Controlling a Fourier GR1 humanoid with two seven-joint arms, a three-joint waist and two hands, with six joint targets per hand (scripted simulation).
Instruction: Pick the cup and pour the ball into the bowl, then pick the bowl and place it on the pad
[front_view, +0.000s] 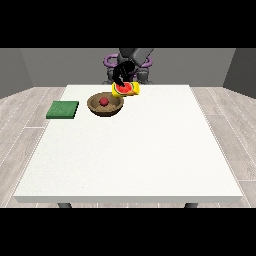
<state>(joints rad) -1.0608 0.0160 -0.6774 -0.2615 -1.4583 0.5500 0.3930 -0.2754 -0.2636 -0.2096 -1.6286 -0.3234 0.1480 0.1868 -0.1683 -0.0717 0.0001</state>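
Note:
A brown bowl (105, 105) stands on the white table (130, 150) at the far middle, with a red ball (104, 101) lying inside it. Just right of the bowl and above its rim, a yellow cup (126, 90) is held tipped over, the red picture on its outside turned towards the camera. The black hand near the view's middle (121, 76) reaches down from the robot and is curled round the cup from behind. A flat green pad (63, 109) lies on the table left of the bowl. The other hand does not show.
The robot's grey body (134, 60) stands behind the table's far edge. The bowl is about a hand's width from the pad. The table's near half holds nothing that I can see.

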